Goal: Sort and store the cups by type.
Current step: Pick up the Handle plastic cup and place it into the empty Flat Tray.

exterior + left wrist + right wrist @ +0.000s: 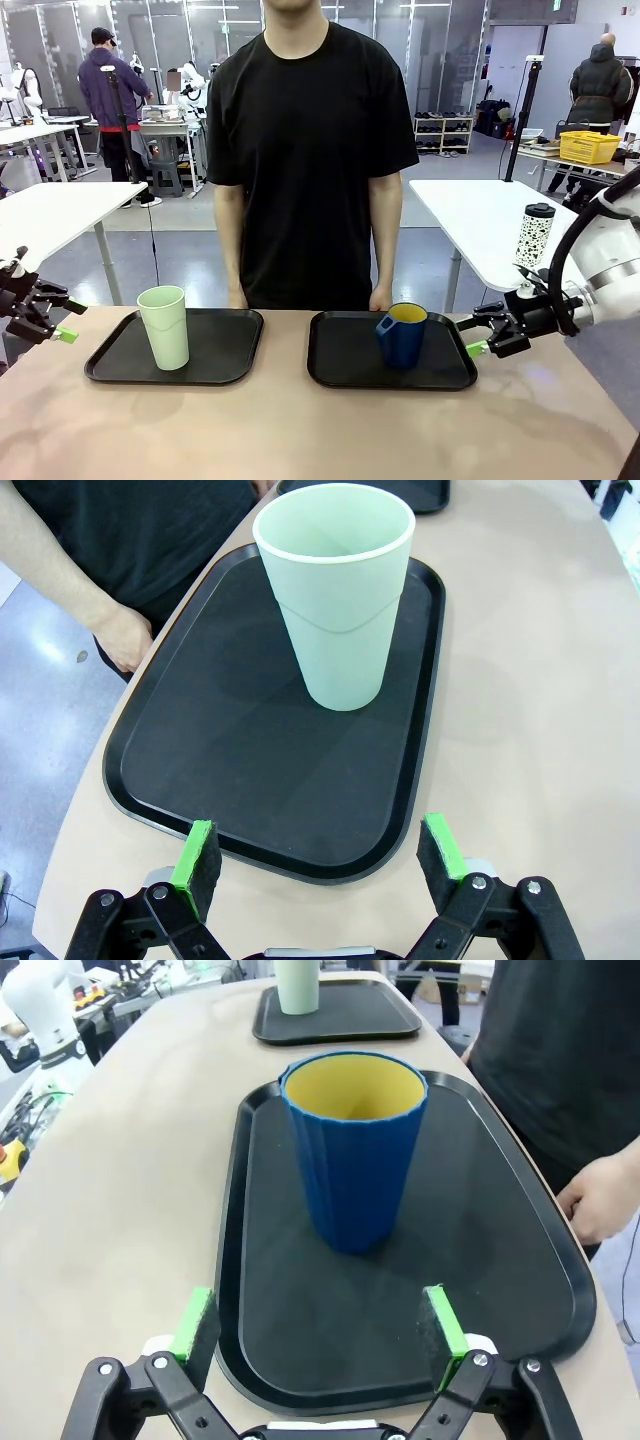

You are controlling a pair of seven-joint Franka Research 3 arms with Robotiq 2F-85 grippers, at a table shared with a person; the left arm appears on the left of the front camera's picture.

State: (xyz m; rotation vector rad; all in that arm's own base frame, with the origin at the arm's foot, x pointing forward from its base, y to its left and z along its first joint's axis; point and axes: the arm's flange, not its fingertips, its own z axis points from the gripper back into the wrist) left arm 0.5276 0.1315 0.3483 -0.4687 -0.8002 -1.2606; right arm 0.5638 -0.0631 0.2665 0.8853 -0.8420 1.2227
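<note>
A tall mint-green tumbler stands upright on the left black tray. On the right black tray stands a dark blue mug with a yellow inside. My left gripper hovers open at the left tray's outer edge, nothing between its fingers. At the right tray's outer edge my right gripper is open too, the mug ahead of it and apart from it.
A person in a black shirt stands at the far edge, hands resting by the trays. A speckled tumbler with a dark lid sits on a white table behind right. The tabletop in front of the trays is bare.
</note>
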